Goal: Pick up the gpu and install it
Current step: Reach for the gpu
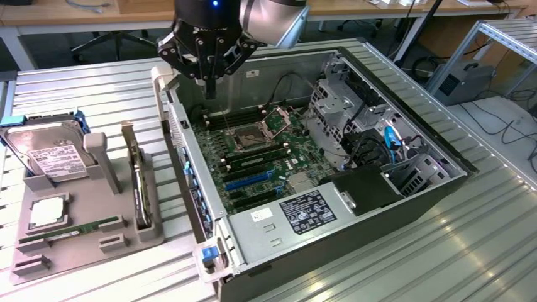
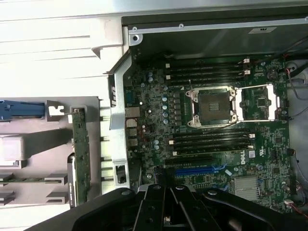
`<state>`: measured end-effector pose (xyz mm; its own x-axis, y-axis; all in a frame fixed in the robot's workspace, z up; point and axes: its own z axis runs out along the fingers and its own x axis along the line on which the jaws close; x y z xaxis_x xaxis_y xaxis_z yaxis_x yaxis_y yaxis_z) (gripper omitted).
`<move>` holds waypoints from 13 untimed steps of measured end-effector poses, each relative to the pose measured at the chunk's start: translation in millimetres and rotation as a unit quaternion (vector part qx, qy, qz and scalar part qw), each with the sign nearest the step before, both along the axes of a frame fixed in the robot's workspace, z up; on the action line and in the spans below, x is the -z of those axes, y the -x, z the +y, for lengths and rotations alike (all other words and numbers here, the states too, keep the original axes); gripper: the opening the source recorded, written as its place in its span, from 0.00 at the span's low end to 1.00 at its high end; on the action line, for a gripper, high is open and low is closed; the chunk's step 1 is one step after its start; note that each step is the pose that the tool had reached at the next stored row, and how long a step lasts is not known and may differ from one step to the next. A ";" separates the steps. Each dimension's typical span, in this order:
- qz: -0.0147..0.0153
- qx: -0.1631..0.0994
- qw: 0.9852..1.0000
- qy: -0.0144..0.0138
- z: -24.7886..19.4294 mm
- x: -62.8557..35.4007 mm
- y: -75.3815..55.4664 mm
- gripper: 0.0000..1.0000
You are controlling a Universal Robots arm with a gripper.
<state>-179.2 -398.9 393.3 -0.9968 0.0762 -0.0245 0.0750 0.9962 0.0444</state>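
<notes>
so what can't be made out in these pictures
- gpu: exterior view, seen edge-on in the grey holder, so its faces are hidden.
- motherboard: wrist view, part of it is behind the shut gripper.
- hard drive label: exterior view, print too small to read.

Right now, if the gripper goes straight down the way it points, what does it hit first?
Likely the motherboard, near the blue slot, judging by the wrist view. Nothing seems to stand in between, though depth is hard to judge. The gripper is shut and empty.
</notes>
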 end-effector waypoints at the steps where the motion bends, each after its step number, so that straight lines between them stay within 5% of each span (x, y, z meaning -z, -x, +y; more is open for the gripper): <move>1: 0.000 0.000 1.000 0.000 0.0 0.0 1.1 0.11; 13: 0.000 0.000 1.000 0.000 0.0 0.0 11.9 0.11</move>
<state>-191.1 -398.9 393.3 -0.9968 0.0762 -0.0245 0.0751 0.9962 0.0444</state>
